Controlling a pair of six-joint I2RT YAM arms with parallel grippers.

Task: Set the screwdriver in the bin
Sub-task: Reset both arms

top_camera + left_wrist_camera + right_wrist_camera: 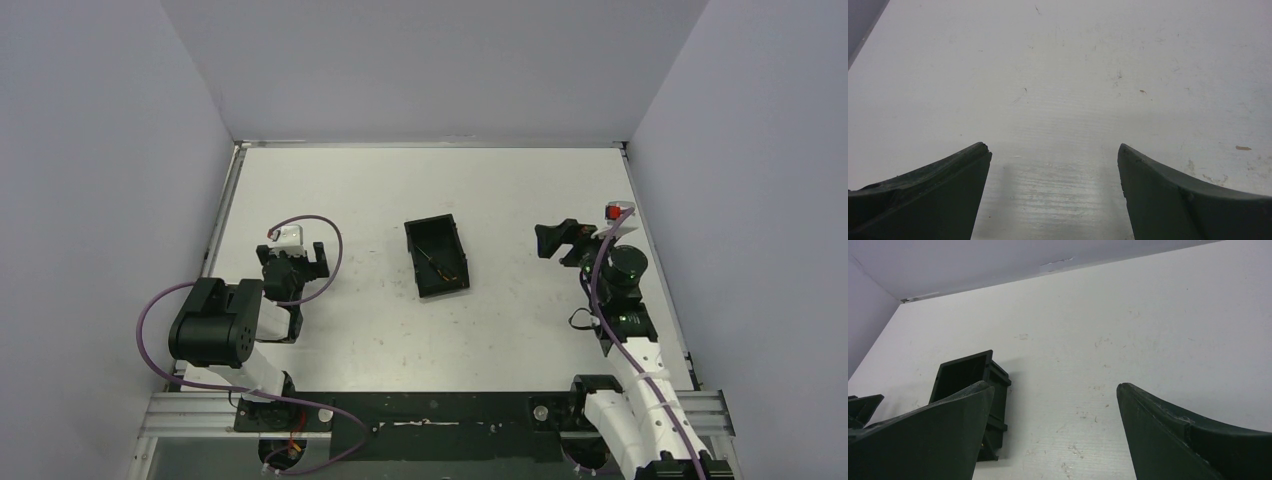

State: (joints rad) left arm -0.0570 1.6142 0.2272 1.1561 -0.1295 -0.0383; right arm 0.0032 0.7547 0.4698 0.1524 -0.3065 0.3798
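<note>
While the L claw (294, 262) hangs over the L side of the desk (370, 190), the bin (437, 257) sits near the desk's middle, between the 2 arms & well apart from both. It's black, rectangular, open at the top. Its long axis runs far-to-near, w/ the near end skewed a bit to the R.

The screwdriver (439, 261) lies inside the bin, diagonally across it. From the top cam it's only a thin dark line w/ a few orange flecks, so I can't tell which end is the handle.

L wrist cam: L claw (1053, 147) is released, w/ its dark fingers (938, 190) spread wide. Nothing sits between them except bare desk (1073, 75), white w/ scuffs & small specks.

The R claw (553, 243) is on the R side of the desk, aimed twd the bin but not touching it. R wrist cam: R claw (1055, 386) is also released, fingers (1168, 430) wide apart, holding nothing. The bin (962, 374) shows on the desk (1148, 315) beyond the finger at the L of that view, partly hidden by it. Its inside is too dark there to make out the screwdriver.

Purple cables (150, 310) loop along both arms. Grey walls (430, 60) enclose the desk on 3 sides.
</note>
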